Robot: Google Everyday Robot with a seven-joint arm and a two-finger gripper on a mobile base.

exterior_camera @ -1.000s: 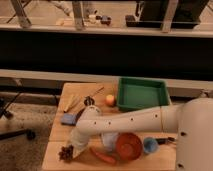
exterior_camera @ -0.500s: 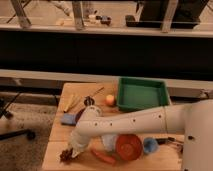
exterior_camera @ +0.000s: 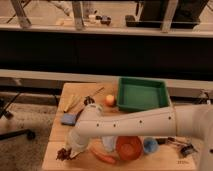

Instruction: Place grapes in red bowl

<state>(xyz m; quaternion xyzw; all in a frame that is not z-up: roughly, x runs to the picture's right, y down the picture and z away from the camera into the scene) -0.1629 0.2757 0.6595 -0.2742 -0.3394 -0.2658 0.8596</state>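
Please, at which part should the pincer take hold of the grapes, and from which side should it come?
Grip the grapes across the top of the bunch, coming from above: it hangs bumpy from the pincer, off the table, and the carrot lies close beside it, toward the red bowl. The pincer is there, shut at the bunch's edge and holding it.
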